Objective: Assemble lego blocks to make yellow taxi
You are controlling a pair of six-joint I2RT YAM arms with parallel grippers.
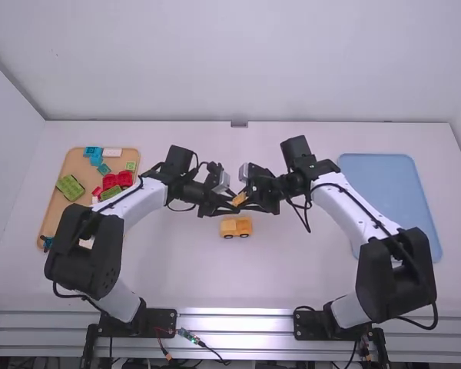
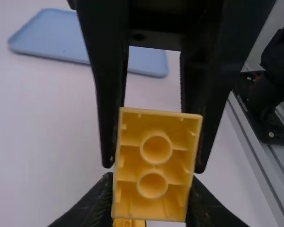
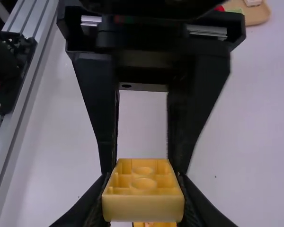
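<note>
As L gripper (image 1: 232,204), part-open, closes on yel. blk (image 2: 153,205), R gripper (image 1: 246,201), part-open too, clamps it.

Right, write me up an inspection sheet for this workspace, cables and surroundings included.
Surface: white table, with a blue tray on the right.
Job's things: a yellow toy car on wheels stands mid-table; a yellow block is held above the table.
Clutter: a tan tray on the left holds red blocks, green blocks and others.
Grippers: right shut on that same block, left still closing on it.
Cables: black cables along both arms; thin wires near the front rail.
Surroundings: white walls, metal rail in front.
People: nothing seen.
</note>
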